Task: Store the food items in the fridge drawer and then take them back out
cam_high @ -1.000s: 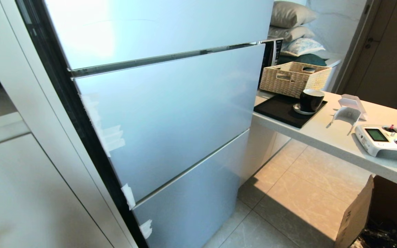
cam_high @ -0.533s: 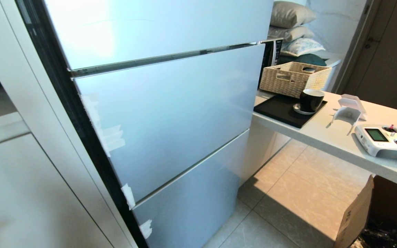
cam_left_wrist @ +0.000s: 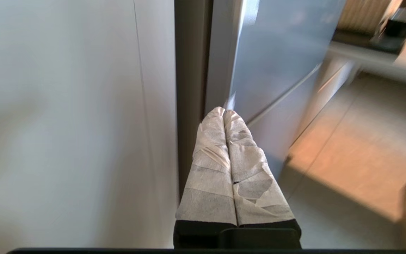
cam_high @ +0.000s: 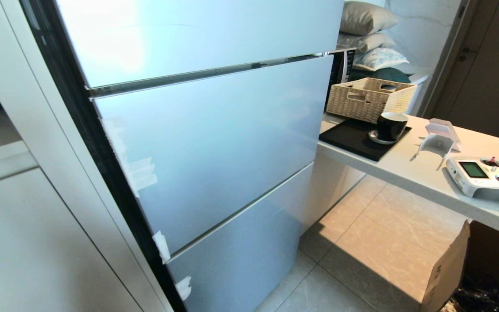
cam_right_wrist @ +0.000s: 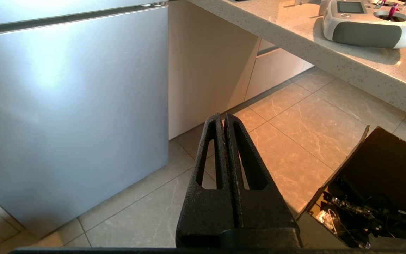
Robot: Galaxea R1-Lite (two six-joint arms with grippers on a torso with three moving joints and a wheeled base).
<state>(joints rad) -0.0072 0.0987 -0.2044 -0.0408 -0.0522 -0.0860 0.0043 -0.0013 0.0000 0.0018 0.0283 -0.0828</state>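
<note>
fridge (cam_high: 215, 143): tall, pale blue-grey, glossy fronts stacked one above another (all shut flush)
fridge drawer: behind the closed fronts, cannot be seen
food items: none in sight from any view
tape scraps (cam_high: 143, 175): white bits stuck along the fridge's left edge

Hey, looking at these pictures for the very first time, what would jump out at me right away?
The tall pale-blue fridge fills the head view, all its fronts shut. To its right, a counter carries a wicker basket, a black cup and a white remote controller. The tape-wrapped left gripper, jaws together, points at the fridge's left edge.
</note>
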